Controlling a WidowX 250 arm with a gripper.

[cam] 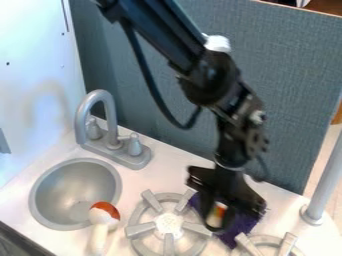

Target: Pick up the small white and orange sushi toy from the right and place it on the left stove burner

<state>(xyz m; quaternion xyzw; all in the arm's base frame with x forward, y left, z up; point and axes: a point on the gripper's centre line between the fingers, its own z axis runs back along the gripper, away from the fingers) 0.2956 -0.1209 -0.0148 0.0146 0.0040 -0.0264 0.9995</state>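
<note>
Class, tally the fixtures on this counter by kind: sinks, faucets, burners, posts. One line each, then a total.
Sink: 1
Faucet: 1
Burners: 2 (one cut off by the bottom edge)
Post: 1
Total: 5

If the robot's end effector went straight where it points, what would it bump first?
Pointing down, the end effector would probably meet the small orange-and-white object or the purple cloth first; their depths are unclear.

Purple cloth, rumpled and partly hidden, lies on the white counter between two stove burners. Small orange, yellow and white object shows over it; its exact shape cannot be determined.
</note>
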